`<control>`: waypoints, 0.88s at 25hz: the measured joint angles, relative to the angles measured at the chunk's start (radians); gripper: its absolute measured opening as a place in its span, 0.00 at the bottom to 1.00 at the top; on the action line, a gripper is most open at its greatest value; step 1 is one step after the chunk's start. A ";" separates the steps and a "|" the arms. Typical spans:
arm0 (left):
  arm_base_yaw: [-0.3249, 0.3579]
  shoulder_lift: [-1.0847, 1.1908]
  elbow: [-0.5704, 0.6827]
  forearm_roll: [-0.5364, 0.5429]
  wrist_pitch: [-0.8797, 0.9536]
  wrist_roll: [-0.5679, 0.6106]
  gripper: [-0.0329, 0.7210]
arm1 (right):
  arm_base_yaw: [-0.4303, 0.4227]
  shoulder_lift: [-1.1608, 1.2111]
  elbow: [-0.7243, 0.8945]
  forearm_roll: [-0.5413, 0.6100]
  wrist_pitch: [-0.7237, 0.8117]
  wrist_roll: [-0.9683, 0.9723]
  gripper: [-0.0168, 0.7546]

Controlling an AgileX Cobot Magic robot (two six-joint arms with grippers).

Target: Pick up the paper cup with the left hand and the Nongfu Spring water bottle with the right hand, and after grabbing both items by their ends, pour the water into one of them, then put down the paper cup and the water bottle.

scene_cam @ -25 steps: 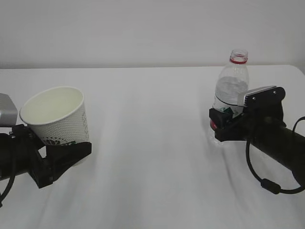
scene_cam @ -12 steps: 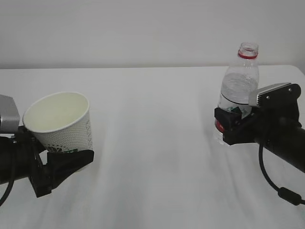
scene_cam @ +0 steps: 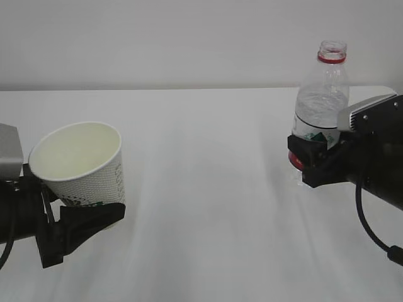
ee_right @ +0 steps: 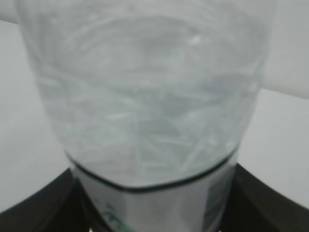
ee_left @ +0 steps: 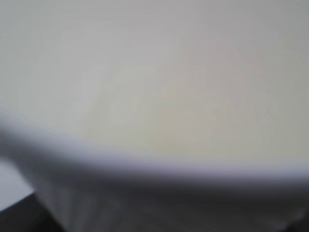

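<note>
The white paper cup (scene_cam: 79,160), with a green logo low on its side, hangs tilted at the left, its open mouth facing up and toward the camera. My left gripper (scene_cam: 101,207) is shut on its lower part. In the left wrist view the cup (ee_left: 154,96) fills the picture as a blur. At the right, the clear Nongfu Spring water bottle (scene_cam: 321,100) stands upright with its cap off and a red neck ring. My right gripper (scene_cam: 303,160) is shut on its labelled lower part. The bottle (ee_right: 145,96) sits between dark fingers (ee_right: 29,212). I cannot make out the water level.
A white table (scene_cam: 208,189) runs back to a pale wall; its far edge (scene_cam: 189,89) crosses the picture. A silver camera box (scene_cam: 371,110) sits on the right wrist, with a black cable (scene_cam: 368,226) looping below that arm.
The right gripper has carried the bottle upward and to the right. The cup has shifted slightly lower and rightward in the picture, still held.
</note>
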 joint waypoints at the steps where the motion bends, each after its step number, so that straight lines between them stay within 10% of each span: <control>1: 0.000 -0.002 0.000 0.003 0.000 0.000 0.79 | 0.000 -0.012 0.000 -0.007 0.009 0.002 0.68; 22: -0.168 -0.009 0.000 -0.056 -0.002 -0.024 0.79 | 0.000 -0.041 0.002 -0.157 0.033 0.052 0.68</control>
